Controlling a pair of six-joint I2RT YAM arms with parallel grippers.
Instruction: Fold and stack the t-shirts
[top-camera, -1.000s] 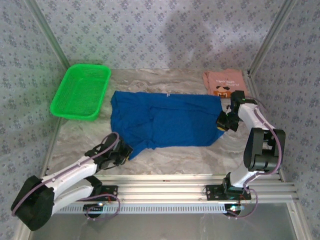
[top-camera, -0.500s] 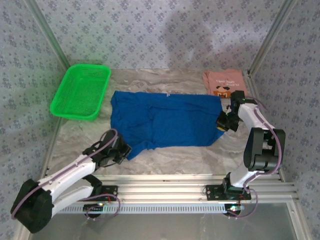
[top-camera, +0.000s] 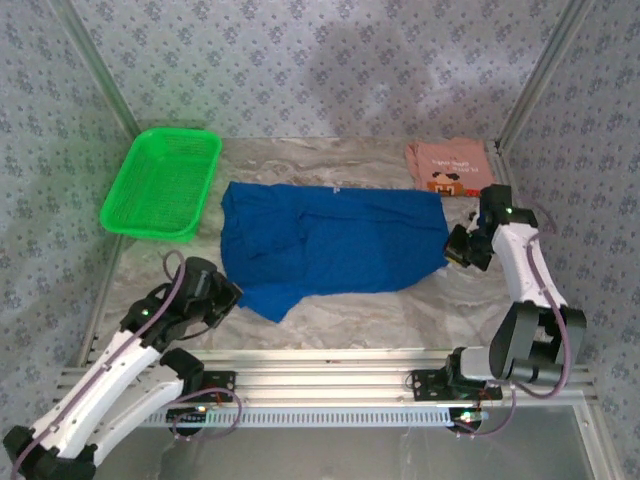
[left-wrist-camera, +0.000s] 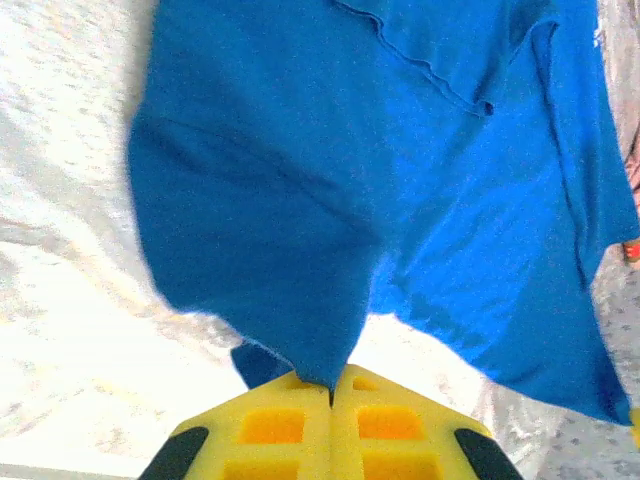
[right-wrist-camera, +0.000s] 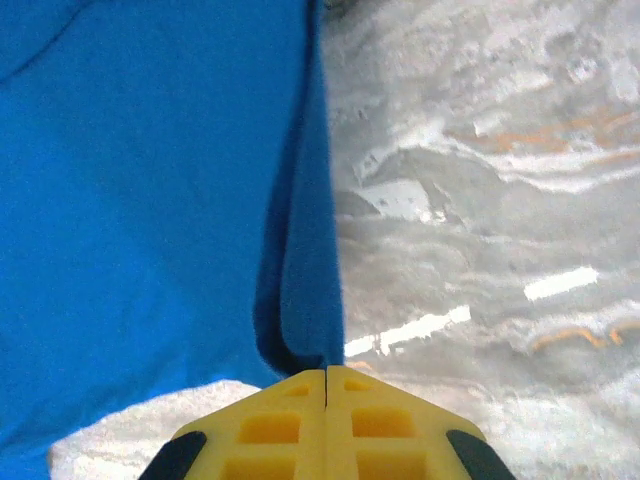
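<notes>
Blue t-shirt (top-camera: 335, 240) between left pincer (left-wrist-camera: 330, 388) and right pincer (right-wrist-camera: 326, 377), each closed tight on its edge.

Light: bright, even, overhead; no hard shadows in top view.
Shadows: faint dark blotch on back wall (top-camera: 365, 60); narrow shade beneath blue shirt (right-wrist-camera: 150, 180) fold, right wrist view.
Glare: tabletop (left-wrist-camera: 60, 260) blown out white in left wrist view; streaky highlights, right wrist view.
Sharpness: top view soft, low-res; left wrist view sl. smeared at cloth edges.
</notes>
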